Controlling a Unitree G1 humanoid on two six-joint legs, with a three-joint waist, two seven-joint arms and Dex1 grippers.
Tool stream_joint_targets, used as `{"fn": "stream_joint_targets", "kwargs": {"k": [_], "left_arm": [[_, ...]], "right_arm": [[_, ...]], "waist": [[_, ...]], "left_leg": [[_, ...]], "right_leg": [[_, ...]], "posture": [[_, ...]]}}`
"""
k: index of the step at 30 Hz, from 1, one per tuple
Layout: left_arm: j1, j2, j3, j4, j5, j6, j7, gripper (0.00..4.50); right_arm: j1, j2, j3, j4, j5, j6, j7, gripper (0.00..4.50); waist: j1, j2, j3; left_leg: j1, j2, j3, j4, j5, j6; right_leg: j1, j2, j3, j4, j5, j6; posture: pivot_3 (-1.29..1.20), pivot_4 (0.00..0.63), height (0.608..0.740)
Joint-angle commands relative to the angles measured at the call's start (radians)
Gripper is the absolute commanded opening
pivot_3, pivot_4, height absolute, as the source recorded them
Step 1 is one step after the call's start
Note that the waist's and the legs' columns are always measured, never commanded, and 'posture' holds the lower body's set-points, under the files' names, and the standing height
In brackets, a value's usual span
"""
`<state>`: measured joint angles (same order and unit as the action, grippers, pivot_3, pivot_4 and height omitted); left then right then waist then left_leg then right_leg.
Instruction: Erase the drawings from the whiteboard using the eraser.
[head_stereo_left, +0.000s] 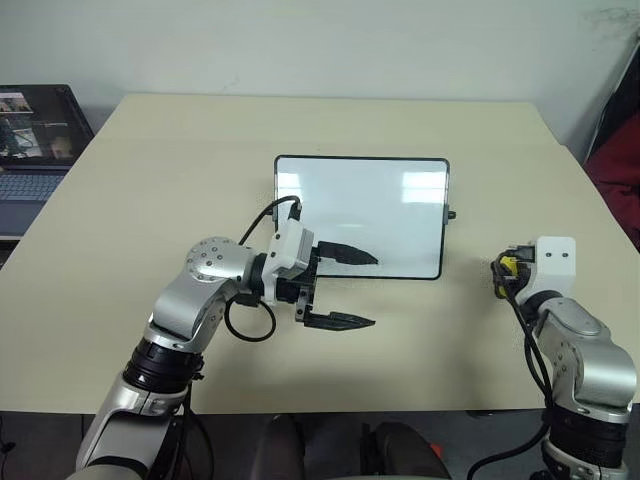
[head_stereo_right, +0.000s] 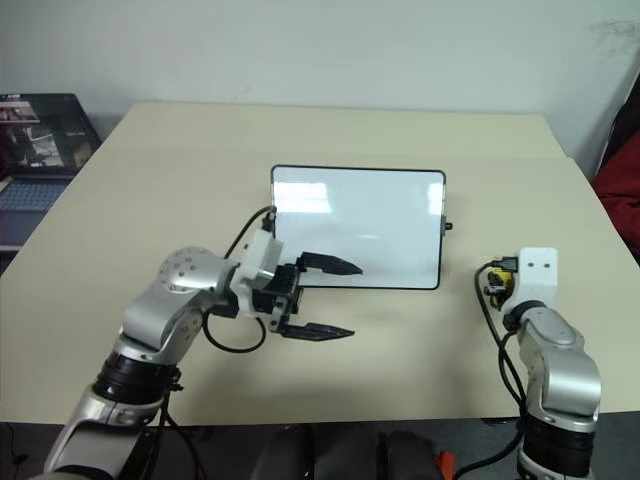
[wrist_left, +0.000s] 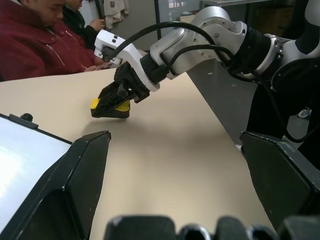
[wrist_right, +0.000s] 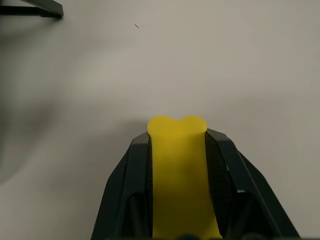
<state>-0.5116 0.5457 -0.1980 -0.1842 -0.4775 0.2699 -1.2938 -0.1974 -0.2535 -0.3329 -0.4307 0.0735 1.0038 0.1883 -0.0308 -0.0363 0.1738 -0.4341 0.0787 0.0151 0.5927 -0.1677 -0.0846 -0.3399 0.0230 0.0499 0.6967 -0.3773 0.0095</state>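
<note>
The whiteboard (head_stereo_left: 375, 215) stands tilted in the middle of the beige surface (head_stereo_left: 150, 180), and I can make out no marks on its glossy face from here. The left pincer (head_stereo_left: 345, 288) hovers at the board's near left corner, its two black fingers spread wide apart, one over the board's edge and one over the bare surface. Off to the right, well clear of the board, the right pincer (wrist_left: 111, 103) is clamped on the yellow eraser (wrist_right: 181, 170), held low, close above the surface. A laptop (head_stereo_left: 30, 140) sits at the far left.
</note>
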Motion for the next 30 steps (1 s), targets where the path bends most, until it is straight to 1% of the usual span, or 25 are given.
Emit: {"fn": "stream_joint_targets", "kwargs": {"k": [1, 6, 8, 9, 11, 14, 16, 17, 21, 24, 27, 30], "left_arm": [[0.004, -0.008, 0.018, -0.036, -0.003, -0.017, 0.024, 4.50], [0.011, -0.008, 0.022, -0.039, -0.005, -0.017, 0.043, 4.50], [0.019, -0.008, 0.022, -0.041, -0.005, -0.016, 0.051, 4.50], [0.024, -0.007, 0.022, -0.043, -0.004, -0.018, 0.055, 4.50], [0.032, -0.007, 0.025, -0.049, -0.005, -0.016, 0.066, 4.50], [0.041, -0.002, 0.031, -0.049, -0.005, -0.017, 0.075, 4.50], [0.048, 0.003, 0.038, -0.049, -0.004, -0.010, 0.084, 4.50], [0.051, 0.006, 0.040, -0.051, -0.004, -0.005, 0.089, 4.50], [0.073, 0.007, 0.116, -0.061, 0.003, 0.013, 0.208, 4.50], [0.106, 0.000, 0.173, -0.084, -0.007, 0.042, 0.302, 4.50], [0.190, -0.044, 0.249, -0.135, 0.029, 0.038, 0.478, 4.50], [0.275, -0.102, 0.300, -0.217, 0.039, 0.052, 0.627, 4.50]], "right_arm": [[-0.003, -0.018, -0.010, -0.003, 0.017, -0.017, -0.005, 1.10], [-0.002, -0.031, -0.013, 0.009, 0.037, -0.012, -0.003, 1.10], [-0.006, -0.033, -0.020, 0.019, 0.044, -0.012, -0.005, 1.82], [-0.006, -0.036, -0.021, 0.023, 0.049, -0.010, -0.001, 2.03], [-0.005, -0.040, -0.020, 0.028, 0.054, -0.013, 0.002, 2.70], [-0.006, -0.045, -0.015, 0.026, 0.063, -0.013, 0.006, 3.82], [-0.015, -0.043, -0.019, 0.017, 0.072, -0.014, 0.000, 4.46], [-0.018, -0.043, -0.022, 0.012, 0.077, -0.014, -0.002, 4.46], [-0.078, -0.014, -0.019, -0.121, 0.135, -0.025, -0.001, 4.46], [-0.062, -0.007, 0.027, -0.177, 0.125, -0.083, -0.007, 4.46], [0.037, 0.021, 0.133, -0.207, 0.060, -0.286, -0.019, 4.46], [0.138, 0.077, 0.212, -0.226, 0.046, -0.479, -0.016, 4.46]], "waist": [[0.000, 0.000, 0.000], [0.000, 0.000, 0.000], [0.000, 0.000, 0.000], [0.000, 0.000, 0.000], [0.000, 0.000, 0.000], [0.000, 0.000, 0.000], [0.000, 0.000, 0.000], [0.000, 0.000, 0.000], [-0.004, 0.002, 0.001], [-0.001, 0.002, 0.001], [0.001, 0.001, 0.000], [0.002, 0.001, 0.000]], "left_leg": [[0.000, 0.000, 0.000, 0.000, 0.000, 0.000], [0.000, 0.000, 0.000, 0.000, 0.000, 0.000], [0.000, 0.000, 0.000, 0.000, 0.000, 0.000], [0.000, 0.000, 0.000, 0.000, 0.000, 0.000], [0.000, 0.000, 0.000, 0.000, 0.000, 0.000], [0.000, 0.000, 0.000, 0.000, 0.000, 0.000], [0.000, 0.000, 0.000, 0.000, 0.000, 0.000], [0.000, 0.000, 0.000, 0.000, 0.000, 0.000], [0.000, 0.000, 0.000, 0.000, 0.000, 0.000], [0.000, 0.001, -0.001, 0.000, 0.000, 0.000], [0.000, 0.001, -0.001, 0.000, 0.000, 0.000], [0.000, 0.000, -0.001, 0.000, 0.000, 0.000]], "right_leg": [[0.000, 0.000, 0.000, 0.000, 0.000, 0.000], [0.000, 0.000, 0.000, 0.000, 0.000, 0.000], [0.000, 0.000, 0.000, 0.000, 0.000, 0.000], [0.000, 0.000, 0.000, 0.000, 0.000, 0.000], [0.000, 0.000, 0.000, 0.000, 0.000, 0.000], [0.000, 0.000, 0.000, 0.000, 0.000, 0.000], [0.000, 0.000, 0.000, 0.000, 0.000, 0.000], [0.000, 0.000, 0.000, 0.000, 0.000, 0.000], [0.000, 0.000, 0.001, 0.001, 0.000, 0.000], [0.000, 0.001, 0.000, 0.001, 0.000, 0.000], [0.001, 0.001, 0.000, -0.001, 0.000, 0.000], [0.002, 0.000, 0.000, -0.003, 0.000, 0.000]], "posture": [[0.00, 0.150, 0.740], [0.00, 0.150, 0.740], [0.00, 0.150, 0.740], [0.00, 0.150, 0.740], [0.00, 0.150, 0.740], [0.00, 0.150, 0.740], [0.00, 0.150, 0.740], [0.00, 0.150, 0.740], [0.00, 0.150, 0.740], [0.00, 0.150, 0.740], [0.00, 0.150, 0.740], [0.00, 0.150, 0.740]]}}
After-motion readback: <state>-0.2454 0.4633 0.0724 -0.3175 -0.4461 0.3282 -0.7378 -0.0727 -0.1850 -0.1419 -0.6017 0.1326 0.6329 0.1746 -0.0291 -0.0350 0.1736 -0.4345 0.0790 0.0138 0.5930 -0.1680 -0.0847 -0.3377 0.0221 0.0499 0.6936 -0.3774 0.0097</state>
